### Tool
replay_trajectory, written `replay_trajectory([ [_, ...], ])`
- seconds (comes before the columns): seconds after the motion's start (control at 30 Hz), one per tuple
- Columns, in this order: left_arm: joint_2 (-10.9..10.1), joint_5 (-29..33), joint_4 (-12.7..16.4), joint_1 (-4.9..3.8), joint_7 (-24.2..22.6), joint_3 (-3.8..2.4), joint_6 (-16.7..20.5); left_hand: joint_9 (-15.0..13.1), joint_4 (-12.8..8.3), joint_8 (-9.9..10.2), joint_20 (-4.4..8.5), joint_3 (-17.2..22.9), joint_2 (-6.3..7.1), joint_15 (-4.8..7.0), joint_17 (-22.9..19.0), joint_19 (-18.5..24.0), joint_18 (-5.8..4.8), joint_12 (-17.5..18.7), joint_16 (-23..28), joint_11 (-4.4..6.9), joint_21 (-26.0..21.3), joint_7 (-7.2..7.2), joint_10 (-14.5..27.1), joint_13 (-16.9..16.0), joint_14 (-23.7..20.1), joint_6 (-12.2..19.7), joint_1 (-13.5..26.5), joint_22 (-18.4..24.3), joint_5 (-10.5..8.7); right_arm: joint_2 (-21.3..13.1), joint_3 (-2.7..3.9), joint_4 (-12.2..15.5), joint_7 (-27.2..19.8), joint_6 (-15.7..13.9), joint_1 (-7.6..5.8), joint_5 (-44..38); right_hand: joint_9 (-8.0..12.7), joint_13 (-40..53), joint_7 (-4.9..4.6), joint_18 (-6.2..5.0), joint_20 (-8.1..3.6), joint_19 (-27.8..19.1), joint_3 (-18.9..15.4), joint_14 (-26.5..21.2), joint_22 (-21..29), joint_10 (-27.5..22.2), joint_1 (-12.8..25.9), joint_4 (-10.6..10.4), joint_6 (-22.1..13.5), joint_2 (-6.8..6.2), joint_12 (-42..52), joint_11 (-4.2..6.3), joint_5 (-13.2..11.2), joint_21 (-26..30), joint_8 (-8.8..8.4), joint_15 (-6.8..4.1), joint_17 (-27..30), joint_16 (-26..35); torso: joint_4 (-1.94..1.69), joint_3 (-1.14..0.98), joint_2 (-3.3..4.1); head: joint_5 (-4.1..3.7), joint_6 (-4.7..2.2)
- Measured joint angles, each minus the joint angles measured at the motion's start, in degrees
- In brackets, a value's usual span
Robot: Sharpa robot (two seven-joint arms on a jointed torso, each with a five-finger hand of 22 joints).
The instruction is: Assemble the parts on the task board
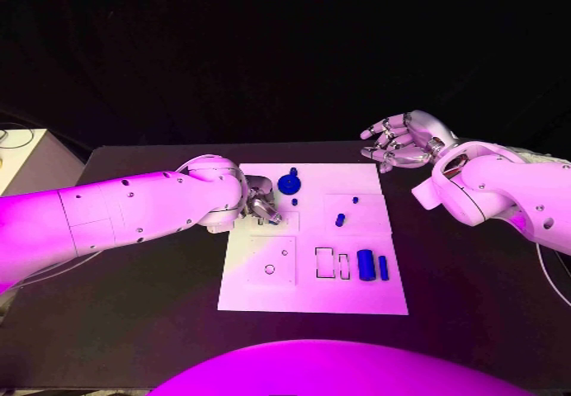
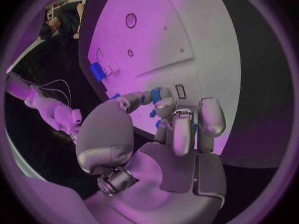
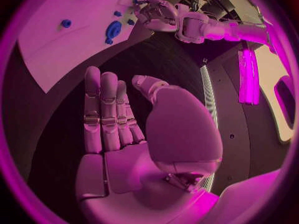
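left hand (image 1: 261, 206) fingers curled over task board (image 1: 312, 299)

White task board (image 1: 312, 297) on black table (image 1: 143, 338). Blue parts: round disc-like piece (image 1: 290, 184) near board's far edge, small peg (image 1: 341, 219) mid-board, two upright bars (image 1: 366, 265) and (image 1: 383, 266) side by side on the board's right. Thin dark outlines of rectangles (image 1: 323, 262) and a small ring (image 1: 270, 269) drawn on the board. Both arms white. Left hand (image 1: 261, 206) silver, right hand (image 1: 398, 140) silver. Small blue piece (image 2: 154, 95) at left fingertips.
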State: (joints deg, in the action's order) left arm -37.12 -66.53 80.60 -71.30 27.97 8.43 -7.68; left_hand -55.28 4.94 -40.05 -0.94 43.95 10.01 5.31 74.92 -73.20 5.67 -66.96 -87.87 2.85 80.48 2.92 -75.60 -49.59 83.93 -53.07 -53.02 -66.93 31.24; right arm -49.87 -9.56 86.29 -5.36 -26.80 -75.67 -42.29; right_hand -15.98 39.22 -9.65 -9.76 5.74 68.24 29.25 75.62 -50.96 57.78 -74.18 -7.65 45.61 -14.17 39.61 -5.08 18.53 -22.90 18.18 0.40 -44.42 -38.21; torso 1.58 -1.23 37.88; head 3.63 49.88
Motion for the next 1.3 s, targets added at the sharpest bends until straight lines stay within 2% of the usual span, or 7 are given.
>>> replay_trajectory([
  [0.27, 0.2, 0.0, -0.3, 0.0, 0.0, 0.0, -0.1, 0.3, -0.1, 0.0, 0.0, -0.1, -0.01, 0.0, 0.0, 0.0, 0.0, 0.0, 0.0, -0.19, 0.0, -0.02, -0.2, 0.1, 0.0, -0.4, 0.0, 0.0, -0.03, 0.0, 0.0, 0.0, 0.0, 0.0, 0.01, 0.0, 0.0, 0.0, 0.01, 0.0, 0.0, 0.0, 0.0, 0.0, 0.0, 0.0, 0.0, 0.0, 0.0, 0.0, 0.0, -0.01, 0.0, 0.0, 0.0, 0.0, 0.0, 0.0, 0.0, -0.03, -0.01, 0.0, 0.01],
  [0.43, 0.4, 0.1, -0.6, -0.02, 0.0, 0.01, -0.2, 0.5, -0.3, 0.0, 0.0, -0.3, -0.54, 0.02, 0.0, 0.0, 0.0, -0.2, 0.0, 0.29, 0.0, -0.31, -0.9, -1.1, 0.0, -0.9, 0.5, 0.0, -0.46, 0.0, 0.0, 0.0, 0.0, 0.0, 0.01, 0.0, 0.0, 0.0, 0.01, 0.0, 0.0, 0.0, 0.0, 0.0, 0.0, 0.0, 0.0, 0.0, 0.0, 0.0, 0.0, -0.01, 0.0, 0.0, 0.0, 0.0, 0.0, 0.0, 0.02, -0.03, -0.01, 0.0, 0.04],
  [0.97, 1.6, 0.4, -2.2, -0.26, 0.4, -0.09, -2.0, 0.8, -0.3, 0.0, 0.0, -0.3, -1.21, 0.21, 0.0, 0.0, 0.0, -0.2, 0.0, 0.18, 0.0, -0.79, -1.0, -0.9, 0.2, -1.9, 1.2, 0.3, -0.99, -0.1, 0.0, 0.1, 0.0, 0.0, 0.02, 0.0, 0.0, 0.0, 0.02, 0.0, 0.21, 0.2, -0.1, 0.0, 0.1, 0.1, 0.0, 0.1, 0.0, 0.0, 0.0, -0.05, 0.2, 0.0, 0.0, 0.0, -0.1, 0.0, 0.12, -0.07, 0.0, -0.23, 0.13],
  [1.3, 2.1, 0.5, -2.7, -0.37, 0.5, -0.14, -2.8, 1.1, -1.8, 0.0, -0.21, -0.7, -1.73, 0.22, 0.0, -0.2, 0.0, -0.2, -0.2, 0.29, -0.2, -0.91, -1.3, -1.3, 0.2, -2.2, 1.7, 0.4, -1.95, -0.1, 0.0, 0.2, 0.0, 0.1, 0.02, 0.0, 0.0, 0.0, 0.02, 0.01, 0.21, 0.2, -0.2, 0.0, 0.1, 0.1, 0.0, 0.2, 0.0, 0.0, 0.0, -0.06, 0.2, 0.0, 0.0, 0.0, -0.1, 0.0, 0.05, -0.04, 0.0, -0.48, 0.13],
])
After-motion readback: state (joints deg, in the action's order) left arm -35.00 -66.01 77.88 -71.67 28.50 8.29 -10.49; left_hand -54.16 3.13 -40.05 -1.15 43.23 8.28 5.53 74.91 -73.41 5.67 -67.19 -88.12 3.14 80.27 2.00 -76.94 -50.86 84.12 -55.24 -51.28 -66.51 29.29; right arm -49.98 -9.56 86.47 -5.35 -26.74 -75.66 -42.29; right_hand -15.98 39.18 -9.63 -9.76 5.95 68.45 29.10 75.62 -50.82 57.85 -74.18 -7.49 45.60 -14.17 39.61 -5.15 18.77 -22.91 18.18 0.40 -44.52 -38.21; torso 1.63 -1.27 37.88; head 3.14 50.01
